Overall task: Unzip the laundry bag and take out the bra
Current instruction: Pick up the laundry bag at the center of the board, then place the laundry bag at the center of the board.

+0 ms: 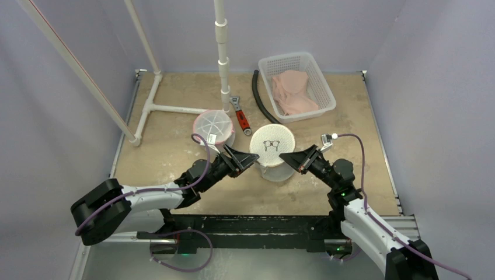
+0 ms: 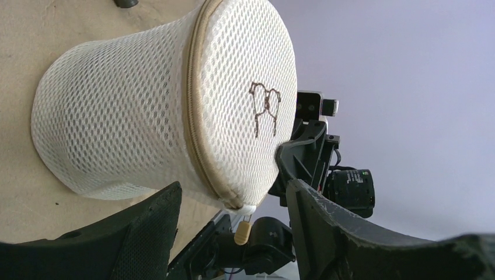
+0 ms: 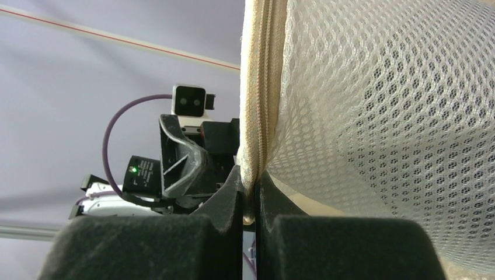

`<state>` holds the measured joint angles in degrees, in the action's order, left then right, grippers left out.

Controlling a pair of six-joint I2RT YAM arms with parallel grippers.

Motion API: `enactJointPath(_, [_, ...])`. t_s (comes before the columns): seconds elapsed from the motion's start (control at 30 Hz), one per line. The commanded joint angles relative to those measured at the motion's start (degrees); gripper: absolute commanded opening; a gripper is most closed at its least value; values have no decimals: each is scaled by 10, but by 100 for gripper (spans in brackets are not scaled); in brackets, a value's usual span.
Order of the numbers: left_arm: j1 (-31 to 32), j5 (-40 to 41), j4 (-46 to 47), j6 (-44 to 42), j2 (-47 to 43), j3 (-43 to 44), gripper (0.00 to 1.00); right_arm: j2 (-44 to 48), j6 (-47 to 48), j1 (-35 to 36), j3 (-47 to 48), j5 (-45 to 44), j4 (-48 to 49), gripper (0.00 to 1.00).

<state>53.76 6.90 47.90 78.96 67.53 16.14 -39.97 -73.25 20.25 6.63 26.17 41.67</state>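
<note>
The laundry bag is a white mesh drum with a glasses emblem on its top, and it stands at the table's middle. Its tan zipper band runs round the top edge and is zipped shut. A tan zipper pull hangs from the bag's near edge. My left gripper is open, its fingers on either side of that pull without touching it. My right gripper is shut on the zipper band at the bag's right edge. The bra is hidden.
A second round mesh bag lies left of the first. A red-handled wrench and a black hose lie behind. A white basket at the back right holds pink cloth. A white pipe frame stands at the back left.
</note>
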Motion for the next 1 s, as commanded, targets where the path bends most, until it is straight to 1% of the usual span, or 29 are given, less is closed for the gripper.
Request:
enactJointPath(0.0, [-3, 0, 43, 12, 36, 33, 64, 0, 11, 2, -5, 10, 46, 0])
enactJointPath(0.13, [-11, -8, 70, 23, 77, 40, 60, -3, 17, 2, -4, 19, 46, 0])
enactJointPath(0.23, [-12, -20, 80, 20, 99, 52, 52, -1, 23, 3, -2, 23, 39, 0])
enactJointPath(0.3, [-13, -24, 82, 18, 107, 55, 43, 1, 31, 2, 3, 29, 31, 0])
enactJointPath(0.53, [-14, -23, 91, 15, 101, 45, 0, 17, 81, 3, 18, 54, -18, 0])
enactJointPath(0.57, [-14, -24, 90, 14, 98, 44, 0, 18, 97, 3, 26, 58, -36, 5])
enactJointPath(0.6, [-13, -24, 90, 14, 94, 42, 0, 19, 118, 3, 35, 63, -54, 23])
enactJointPath(0.67, [-13, -20, 89, 13, 82, 38, 0, 21, 167, 2, 60, 74, -102, 52])
enactJointPath(0.7, [-13, -17, 82, 13, 73, 37, 0, 26, 198, 2, 77, 74, -137, 60])
enactJointPath(0.8, [-13, 6, 38, 4, 38, 41, 0, 50, 304, 2, 140, 32, -270, 79])
enactJointPath(0.87, [-14, 26, -3, -10, 5, 48, 0, 62, 365, 4, 179, -1, -337, 84])
enactJointPath(0.97, [-13, 67, -60, -23, -30, 60, 0, 57, 423, 13, 229, -46, -396, 89])
